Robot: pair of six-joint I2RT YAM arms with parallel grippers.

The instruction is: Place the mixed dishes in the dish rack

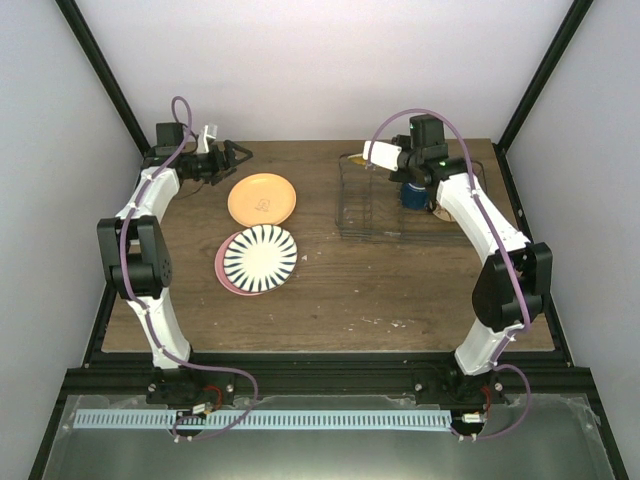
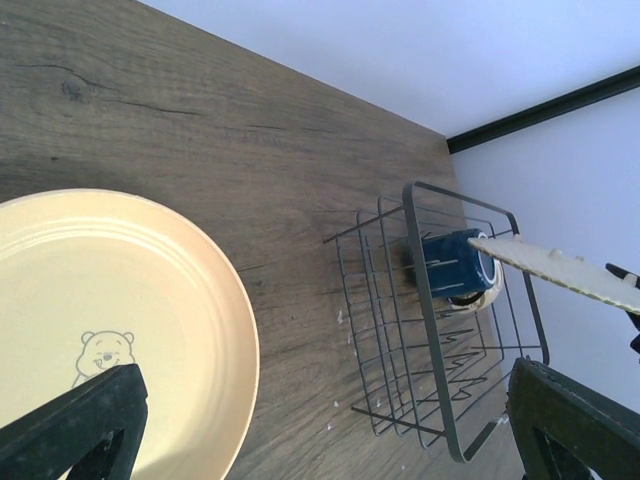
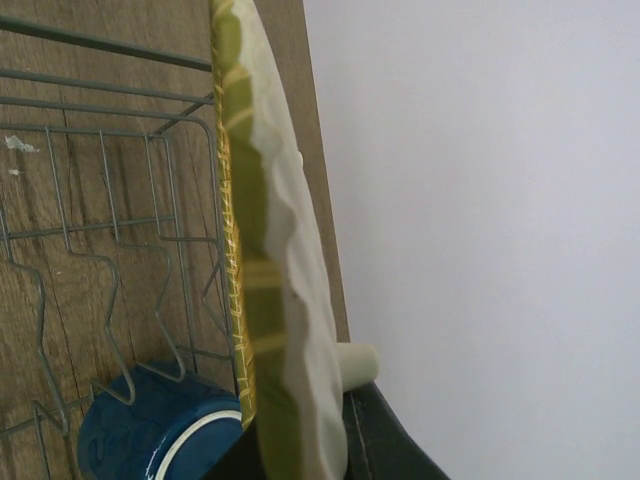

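Tabletop (image 1: 330,300): brown wood; it carries all the dishes and the rack.
Dish rack (image 1: 372,212): dark wire basket toward the far right corner of the tabletop.
Orange plate (image 2: 110,300): lies flat near the far edge, left of the middle, well apart from the rack.
Striped plate (image 1: 260,257): white with black radial stripes, nearer the middle of the tabletop, resting on top of the pink plate.
Pink plate (image 1: 222,268): only its left rim shows from under the striped one.
Grid-patterned plate (image 3: 265,250): yellow-green, held on edge above the far side of the rack.
Dark blue mug (image 2: 452,262): on its side inside the rack, near its middle.
Small cream bowl (image 2: 478,297): a cream rim just beside the mug, apparently also in the rack.
Right gripper (image 1: 388,154): fingers clenched on the rim of the grid-patterned plate.
Left gripper (image 1: 238,155): fingers spread wide and holding nothing, near the far left corner, beside the orange plate.
Progress: mug and probably bowl are loaded. One plate is about to be slotted, and three plates are left on the tabletop.
Writing: no words readable, only a cartoon bear's face printed on the orange plate.
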